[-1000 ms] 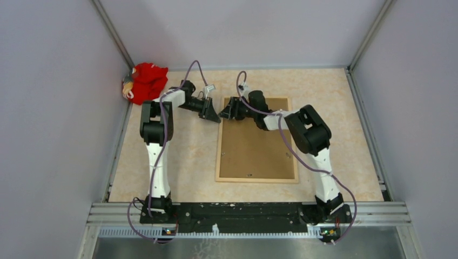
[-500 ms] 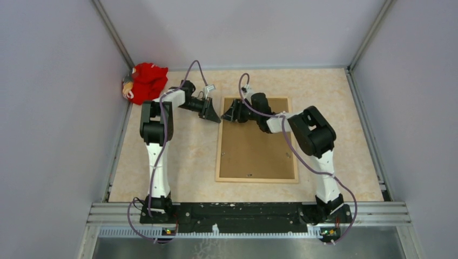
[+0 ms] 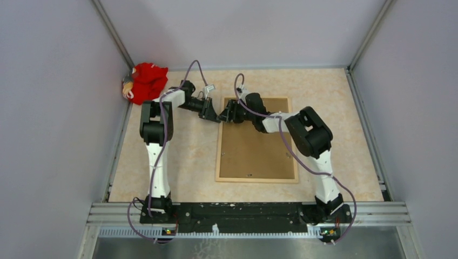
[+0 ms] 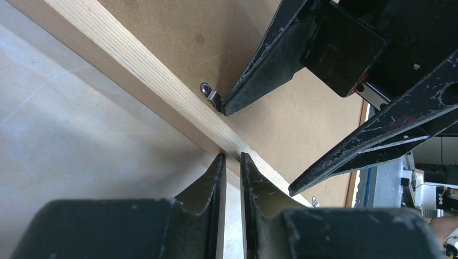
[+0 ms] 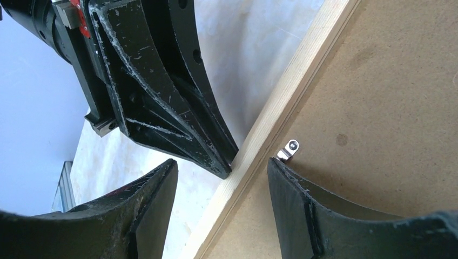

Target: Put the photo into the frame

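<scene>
Two grippers meet at the far left corner of the thin light-wood rectangular picture frame (image 3: 256, 179). It lies face down in the middle of the beige marbled desk (image 3: 183, 162), plain brown cardboard backing board (image 3: 256, 148) up.

Left gripper (image 3: 214, 114): narrow, only an empty slit between its fingers, tips at the frame's outer edge.

Right gripper (image 3: 226, 114): wide, straddling the left rail, holding nothing. One finger is over the board, just beside a small silver metal tab (image 5: 289, 149).

Red stuffed toy (image 3: 147, 81): far left corner of the desk.
</scene>
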`<state>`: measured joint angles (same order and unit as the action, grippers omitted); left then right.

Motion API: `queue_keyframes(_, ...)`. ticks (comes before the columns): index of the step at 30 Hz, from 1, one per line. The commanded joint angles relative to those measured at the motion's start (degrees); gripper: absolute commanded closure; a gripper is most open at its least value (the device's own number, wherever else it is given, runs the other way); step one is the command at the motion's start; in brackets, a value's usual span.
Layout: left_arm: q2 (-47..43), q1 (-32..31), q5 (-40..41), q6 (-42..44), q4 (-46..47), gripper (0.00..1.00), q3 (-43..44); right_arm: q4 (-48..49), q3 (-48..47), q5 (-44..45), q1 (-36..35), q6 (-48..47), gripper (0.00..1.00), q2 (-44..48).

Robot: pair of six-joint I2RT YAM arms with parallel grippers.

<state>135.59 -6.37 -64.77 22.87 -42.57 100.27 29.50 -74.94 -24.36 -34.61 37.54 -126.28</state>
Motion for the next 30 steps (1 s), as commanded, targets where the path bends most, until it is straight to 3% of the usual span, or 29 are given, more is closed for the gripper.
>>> queue_keyframes(1, -0.6, -0.9, 2.8, 3.4, -1.0, 0.81, -2.3, -5.1, -1.6, 3.9, -0.5, -1.5, 0.38, -2.0)
queue_keyframes(8, -0.5, -0.9, 2.8, 3.6, -1.1, 0.81, -2.4, -4.2, -2.2, 3.3, -0.5, -1.0, 0.38, -2.6)
queue_keyframes(17, -0.5, -0.7, 2.9, 4.1, -1.5, 0.81, -2.4, -2.5, 3.0, 1.5, 0.7, -1.3, 0.37, 4.8)
queue_keyframes(30, -0.5, -0.7, 2.6, 4.0, -1.2, 0.81, -2.4, -4.6, -0.6, 2.5, 1.3, -2.4, 0.37, 0.6)
